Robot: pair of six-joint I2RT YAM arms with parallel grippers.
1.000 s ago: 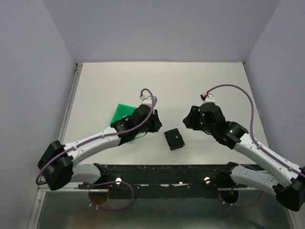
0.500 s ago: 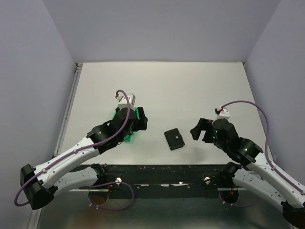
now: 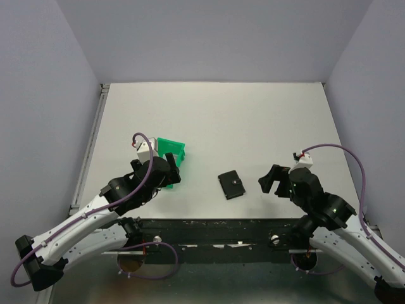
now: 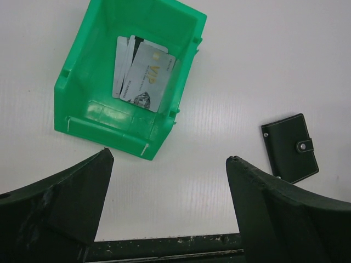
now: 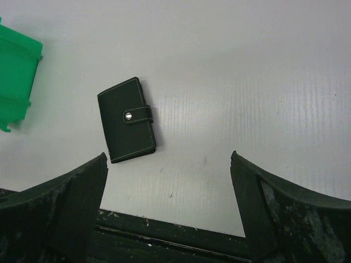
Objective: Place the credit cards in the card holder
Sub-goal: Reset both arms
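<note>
Over the table (image 3: 253,114), left gripper (image 4: 170,161) hangs wide open and empty beside the bin (image 4: 98,118) at nine o'clock, right gripper (image 5: 167,159) likewise at three, flanking the shut card holder (image 5: 127,123); credit cards (image 4: 143,76) sit stacked in the bin, probably the next pick

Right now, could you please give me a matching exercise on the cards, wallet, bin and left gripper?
1 cards
2 wallet
3 bin
4 left gripper

A snapped shut, on the table
B open, holding nothing
C lying inside the bin
D green, left of the wallet

Pairs: 1-C, 2-A, 3-D, 4-B
</note>
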